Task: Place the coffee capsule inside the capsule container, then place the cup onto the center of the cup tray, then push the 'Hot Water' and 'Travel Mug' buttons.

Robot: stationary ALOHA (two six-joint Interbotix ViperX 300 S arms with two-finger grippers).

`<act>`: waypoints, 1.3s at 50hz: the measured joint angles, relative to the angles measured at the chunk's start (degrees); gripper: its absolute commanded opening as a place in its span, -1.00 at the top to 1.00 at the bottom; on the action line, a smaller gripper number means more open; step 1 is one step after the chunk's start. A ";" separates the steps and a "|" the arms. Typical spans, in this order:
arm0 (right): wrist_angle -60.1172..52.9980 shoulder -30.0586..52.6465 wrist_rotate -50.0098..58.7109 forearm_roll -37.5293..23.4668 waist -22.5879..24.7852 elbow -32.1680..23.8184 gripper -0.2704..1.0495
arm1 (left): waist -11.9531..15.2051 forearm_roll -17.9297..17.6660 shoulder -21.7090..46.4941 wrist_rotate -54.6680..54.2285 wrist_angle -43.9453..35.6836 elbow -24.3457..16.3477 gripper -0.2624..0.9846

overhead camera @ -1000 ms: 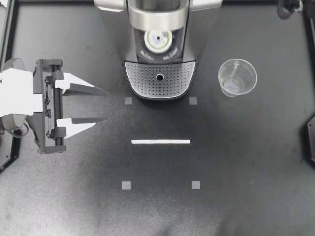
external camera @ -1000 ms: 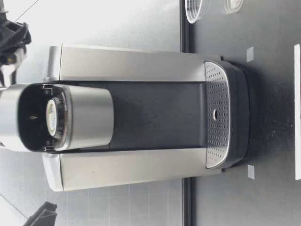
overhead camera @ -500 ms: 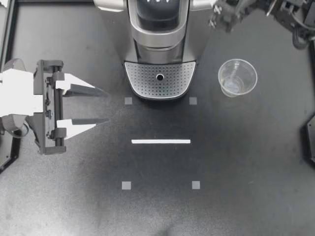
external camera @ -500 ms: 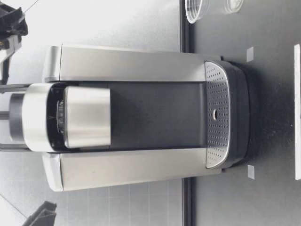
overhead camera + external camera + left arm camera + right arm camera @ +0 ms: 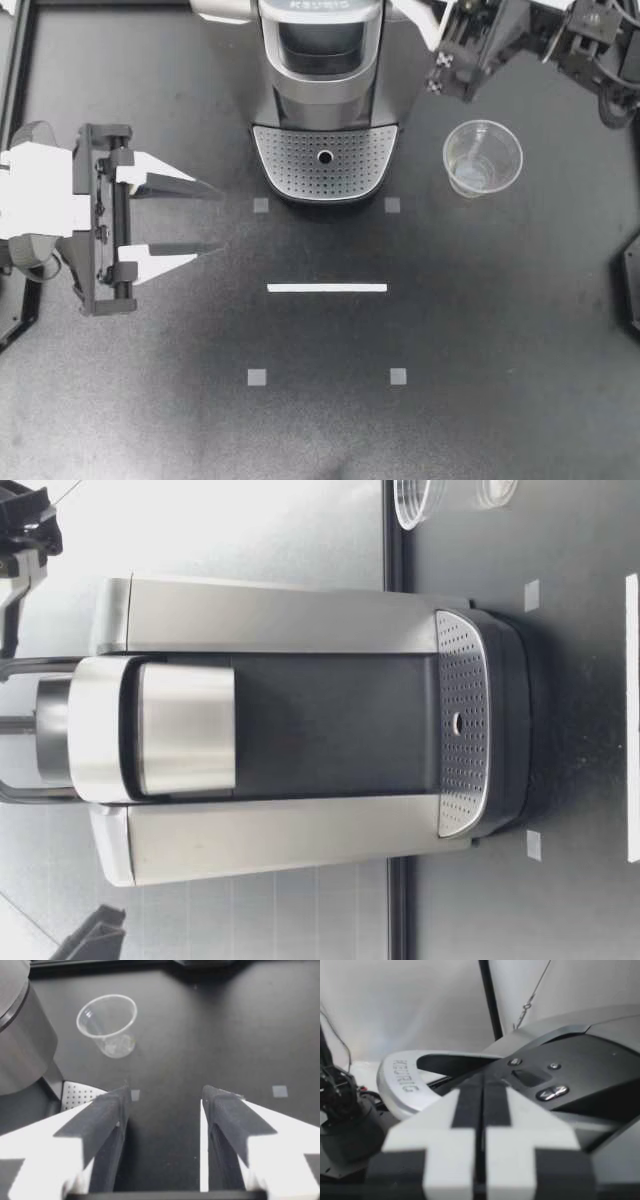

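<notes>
Counter (image 5: 500, 350) carries the coffee machine (image 5: 322, 90), lid partly raised. My left hand (image 5: 215, 218) hovers open beside it, well apart, gripping nothing. My right hand (image 5: 438, 75) is closed on nothing, up by the machine's top. Cup (image 5: 482, 157) stands upright on the counter, beside the cup tray (image 5: 290, 160), not on it.

Machine (image 5: 322, 90): showing a satin silver, metal-look shell and a smooth dark plastic front panel.
Cup tray (image 5: 325, 160): perforated, shining like brushed metal.
Cup (image 5: 482, 157): clear thin plastic, catching glints.
Table (image 5: 450, 330): looking matt black, finely grainy.
Left gripper (image 5: 215, 220): wearing smooth white plastic, with matt black pads (image 5: 107, 1115).
</notes>
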 measured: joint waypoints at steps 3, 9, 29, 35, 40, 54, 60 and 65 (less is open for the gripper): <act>0.00 0.00 0.18 0.00 0.44 0.53 0.50 | -0.09 0.00 0.09 0.00 0.00 -0.09 -0.21; -0.09 0.00 1.05 0.00 1.23 2.02 0.50 | 0.00 -0.09 0.26 0.00 0.00 0.00 -0.21; -0.35 -0.44 3.52 0.00 1.85 5.71 0.50 | 0.00 -0.18 0.79 0.00 0.00 0.00 -0.21; -0.97 -1.58 4.66 0.09 1.85 6.94 0.50 | 0.00 -0.18 0.88 -0.09 -0.18 -0.09 -0.21; -0.79 -4.39 6.59 0.70 1.85 9.32 0.50 | 0.00 -0.18 0.97 -0.09 -0.18 -0.09 -0.21; 9.76 -15.91 15.03 5.45 -0.35 20.74 0.50 | 0.00 -0.26 1.23 -2.37 -0.35 0.00 -0.21; 15.91 -20.74 19.78 5.71 -2.72 26.02 0.50 | 0.00 -0.26 1.58 -2.37 -0.53 0.00 -0.21; 18.19 -24.61 22.59 5.71 -3.78 29.53 0.50 | 0.00 -0.35 1.85 -2.46 -0.44 0.00 -0.21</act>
